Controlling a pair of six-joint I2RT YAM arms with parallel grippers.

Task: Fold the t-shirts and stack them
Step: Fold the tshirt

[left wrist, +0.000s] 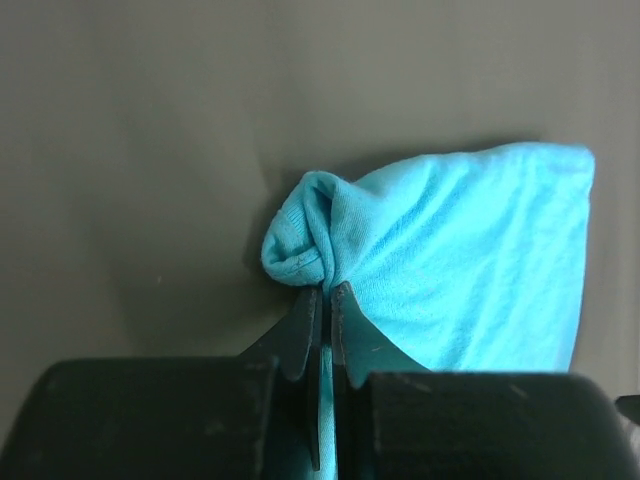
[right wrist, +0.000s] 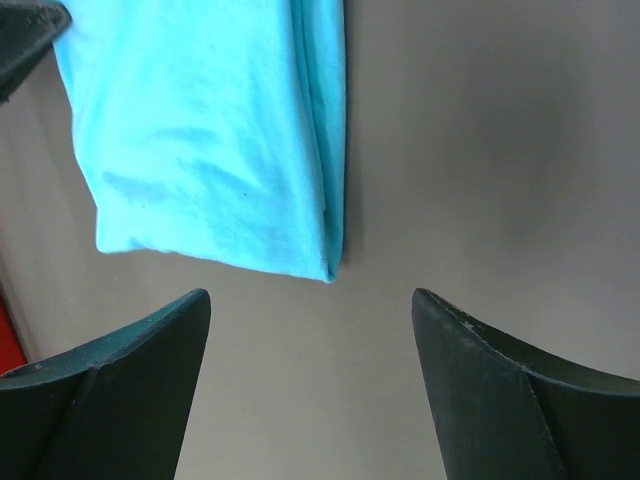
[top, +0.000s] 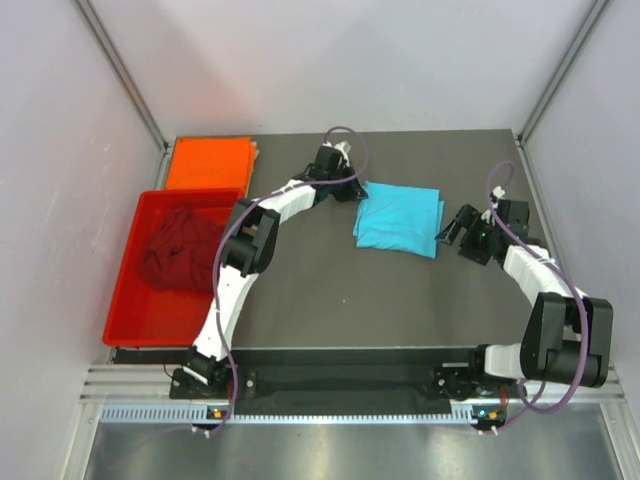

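The turquoise-blue soft cloth t-shirt [top: 398, 221] lies folded into a neat rectangle in the middle of the dark grey table [top: 330, 300], and the action is at its far-left corner. There the left gripper [top: 343, 188] has its jaws clenched tight on a bunched nub of cloth. The left wrist view shows the fabric puckered right at the tips, with the rest of the shirt fanning away flat. That looks like a pinch made to drag or lift the bundle, likely toward a stack. On the shirt's opposite side, the right gripper [top: 452, 230] hovers just off the right edge, jaws spread wide and grasping nothing; its own view shows only bare table between them. Well to the left of the turquoise shirt, the bright orange folded t-shirt [top: 208, 163] lies flat, a ready base for stacking. Nearer, also to the turquoise shirt's left, the dark maroon crumpled t-shirt [top: 182, 250] sits heaped in the rigid red plastic tray [top: 125, 320], not yet folded.
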